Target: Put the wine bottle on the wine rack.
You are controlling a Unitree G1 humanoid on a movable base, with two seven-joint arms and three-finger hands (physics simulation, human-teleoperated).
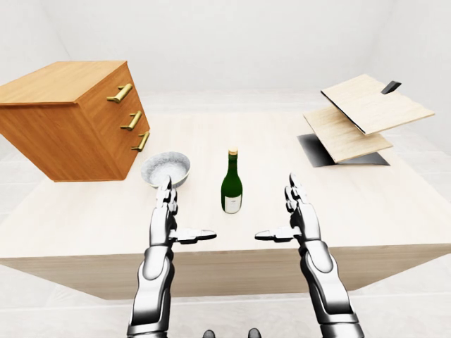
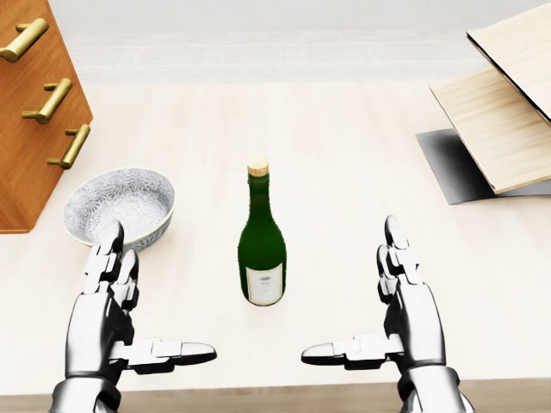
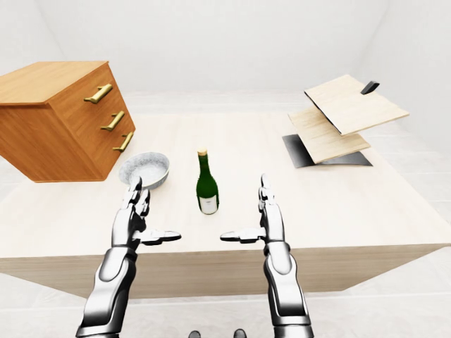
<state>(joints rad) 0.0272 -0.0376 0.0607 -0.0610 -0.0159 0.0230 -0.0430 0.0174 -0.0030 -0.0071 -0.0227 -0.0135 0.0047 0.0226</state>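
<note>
rack [image 2: 508, 129] cropped; bottle [image 2: 262, 245] label unreadable.

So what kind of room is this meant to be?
Probably a bare simulated kitchen or dining corner: a pale wooden table holds a wine bottle, a patterned bowl and a slanted wooden wine rack, against blank white walls.

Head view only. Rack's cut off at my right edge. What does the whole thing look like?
Observer: In the left-eye view the wine rack is two slanted light-wood boards, one above the other, over a dark base plate.
Operator: Anything on the top board?
Observer: A small black piece sticks up at its upper edge.
Operator: And the wood block on my left?
Observer: A drawer cabinet; its plain top is cut off at the picture's left edge, with nothing on it.
</note>
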